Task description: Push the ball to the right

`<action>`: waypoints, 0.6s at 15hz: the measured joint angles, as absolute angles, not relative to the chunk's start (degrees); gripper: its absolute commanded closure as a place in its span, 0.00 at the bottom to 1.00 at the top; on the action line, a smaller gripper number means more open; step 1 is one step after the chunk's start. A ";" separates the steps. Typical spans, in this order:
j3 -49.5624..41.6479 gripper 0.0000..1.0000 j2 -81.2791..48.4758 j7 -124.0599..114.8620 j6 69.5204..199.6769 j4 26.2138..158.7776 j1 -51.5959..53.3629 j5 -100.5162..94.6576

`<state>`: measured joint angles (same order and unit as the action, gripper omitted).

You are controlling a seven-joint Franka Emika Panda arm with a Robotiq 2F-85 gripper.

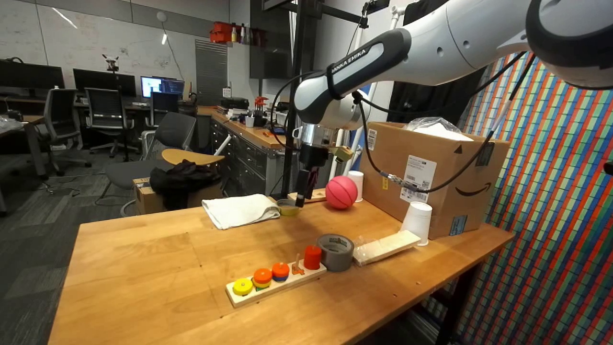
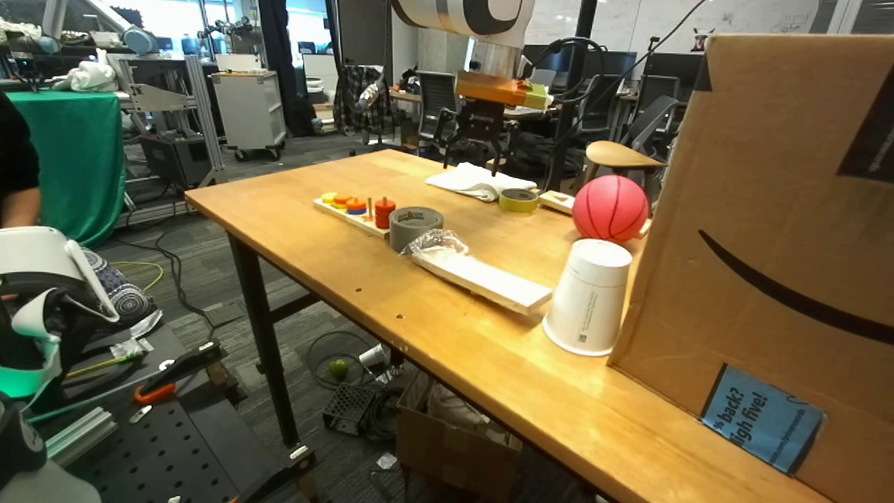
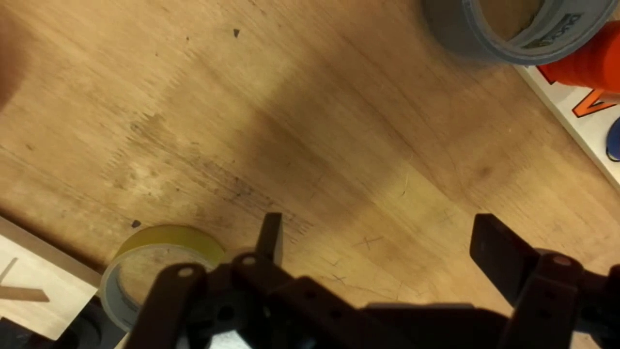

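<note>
On the wooden table (image 2: 279,209), the pink ball (image 2: 610,208) sits apart from the wide-spread claw (image 2: 470,170).

In an exterior view the wooden desk (image 1: 158,273) carries, mid-frame, a folded white cloth (image 1: 241,211), yellow tape roll (image 1: 289,211) and black-seamed pink ball (image 1: 341,192); lower centre, a pale wooden peg board (image 1: 287,283) and grey tape roll (image 1: 337,259); right of centre, a pale plank (image 1: 389,246), upturned white cup (image 1: 417,222) and brown cardboard box (image 1: 443,164).
</note>
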<state>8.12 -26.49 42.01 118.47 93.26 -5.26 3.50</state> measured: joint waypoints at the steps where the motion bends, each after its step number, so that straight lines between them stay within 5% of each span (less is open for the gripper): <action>1: 7.94 0.00 -26.47 41.90 118.69 93.26 -5.03 2.61; 9: 4.80 0.00 -25.64 33.57 121.08 93.26 1.37 -15.22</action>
